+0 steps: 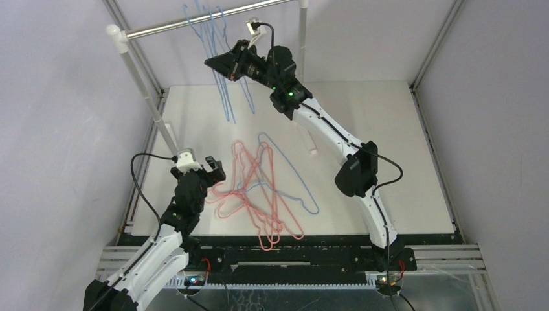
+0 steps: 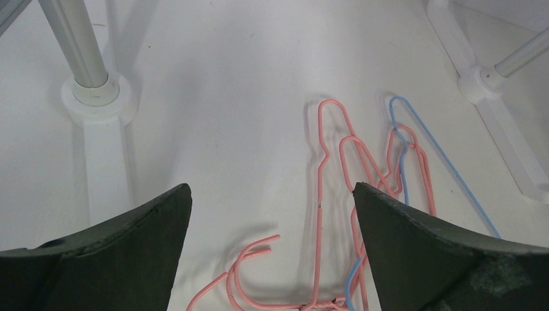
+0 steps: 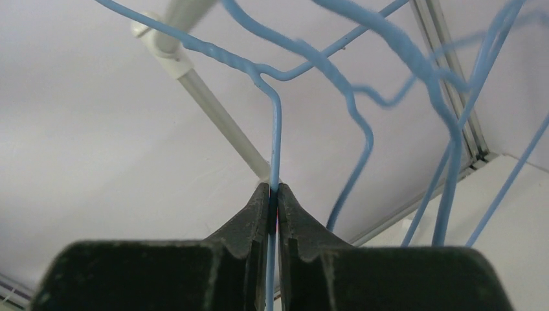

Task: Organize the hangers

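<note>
Hangers [image 1: 224, 97] hang from the rail [image 1: 175, 23], behind a pile [image 1: 259, 194] on the table [image 1: 388, 162].

white arms [image 1: 327, 126], black joints [image 1: 356, 172], cables [image 1: 137, 178], grippers [image 2: 272, 189].

The left arm [image 1: 155, 253] is held low and folded at the elbow, with the wrist tipped downward. The left gripper [image 1: 210, 170] is spread wide, its fingers [image 2: 129, 240] set far apart. The right arm [image 1: 336, 133] is raised high and stretched forward. The right gripper [image 3: 273, 194] is pinched almost together, and the wire of a blue hanger [image 3: 277, 129] is clamped between the fingertips, rising straight above them.
</note>
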`<act>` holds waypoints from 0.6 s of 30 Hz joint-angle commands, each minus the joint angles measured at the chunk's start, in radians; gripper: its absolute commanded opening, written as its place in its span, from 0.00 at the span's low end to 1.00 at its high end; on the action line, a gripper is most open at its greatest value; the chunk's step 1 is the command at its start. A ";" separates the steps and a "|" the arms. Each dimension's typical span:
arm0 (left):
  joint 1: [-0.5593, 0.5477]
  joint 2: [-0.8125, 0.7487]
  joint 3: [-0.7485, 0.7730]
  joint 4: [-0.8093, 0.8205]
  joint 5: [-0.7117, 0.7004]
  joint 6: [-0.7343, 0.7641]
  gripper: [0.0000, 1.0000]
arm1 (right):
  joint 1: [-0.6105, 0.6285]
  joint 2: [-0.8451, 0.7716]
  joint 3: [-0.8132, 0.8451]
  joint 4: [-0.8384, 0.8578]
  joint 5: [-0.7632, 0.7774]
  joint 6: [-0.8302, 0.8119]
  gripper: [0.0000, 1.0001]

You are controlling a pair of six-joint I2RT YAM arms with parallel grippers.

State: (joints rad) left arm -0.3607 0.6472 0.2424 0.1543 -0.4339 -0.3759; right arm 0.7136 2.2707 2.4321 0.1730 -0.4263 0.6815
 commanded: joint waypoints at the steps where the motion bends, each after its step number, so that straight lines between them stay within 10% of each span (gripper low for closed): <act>1: -0.003 -0.012 -0.008 0.016 0.005 -0.003 1.00 | -0.008 0.000 0.043 0.014 0.043 0.026 0.14; 18: -0.003 -0.011 -0.006 0.014 -0.002 0.003 1.00 | -0.005 -0.162 -0.216 0.038 0.057 -0.003 0.41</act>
State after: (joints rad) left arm -0.3607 0.6468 0.2424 0.1539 -0.4343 -0.3752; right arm 0.7071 2.2307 2.2688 0.1589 -0.3805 0.7021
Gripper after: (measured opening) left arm 0.996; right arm 0.370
